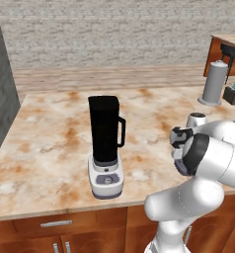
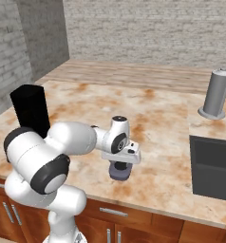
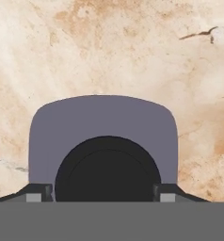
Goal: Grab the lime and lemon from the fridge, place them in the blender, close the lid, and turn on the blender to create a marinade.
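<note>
The gripper (image 2: 120,167) was poised directly over the lid (image 3: 102,136) on the marble counter (image 1: 50,143), jaws spread either side for grasping, well right of the blender (image 1: 106,146).

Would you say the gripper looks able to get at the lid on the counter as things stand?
Probably yes. The gripper hangs right over the lid, and its fingers stand on either side of the raised centre. Nothing lies between them on the counter.
</note>
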### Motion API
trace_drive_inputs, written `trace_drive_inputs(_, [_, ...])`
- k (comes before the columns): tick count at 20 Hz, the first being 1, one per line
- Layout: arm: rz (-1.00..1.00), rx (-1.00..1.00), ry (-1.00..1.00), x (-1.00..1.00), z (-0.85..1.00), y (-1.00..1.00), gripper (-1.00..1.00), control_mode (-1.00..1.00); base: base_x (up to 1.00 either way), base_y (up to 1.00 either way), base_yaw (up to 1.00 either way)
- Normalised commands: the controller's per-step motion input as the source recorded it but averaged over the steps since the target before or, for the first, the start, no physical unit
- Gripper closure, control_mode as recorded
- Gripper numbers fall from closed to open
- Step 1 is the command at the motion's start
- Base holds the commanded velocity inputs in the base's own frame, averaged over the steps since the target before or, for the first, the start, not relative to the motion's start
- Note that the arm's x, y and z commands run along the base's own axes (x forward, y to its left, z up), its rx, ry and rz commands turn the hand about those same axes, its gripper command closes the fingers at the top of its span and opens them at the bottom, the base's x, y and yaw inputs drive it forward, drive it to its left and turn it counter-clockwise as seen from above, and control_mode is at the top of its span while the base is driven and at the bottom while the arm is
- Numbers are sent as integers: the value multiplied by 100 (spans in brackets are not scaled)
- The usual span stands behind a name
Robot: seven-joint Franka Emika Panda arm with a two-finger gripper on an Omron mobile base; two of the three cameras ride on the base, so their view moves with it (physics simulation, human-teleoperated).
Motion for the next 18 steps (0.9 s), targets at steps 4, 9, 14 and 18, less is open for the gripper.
trace_drive_inputs(4, [0, 0, 0, -23, -71, 34, -100, -100, 0, 0, 0])
trace_drive_inputs(9, [0, 0, 1, -30, -68, 17, 100, -100, 0, 0, 0])
trace_drive_inputs(14, [0, 0, 0, -15, -23, 22, 100, -100, 0, 0, 0])
trace_drive_inputs(18, [0, 0, 0, -3, 6, 21, 100, -100, 0, 0, 0])
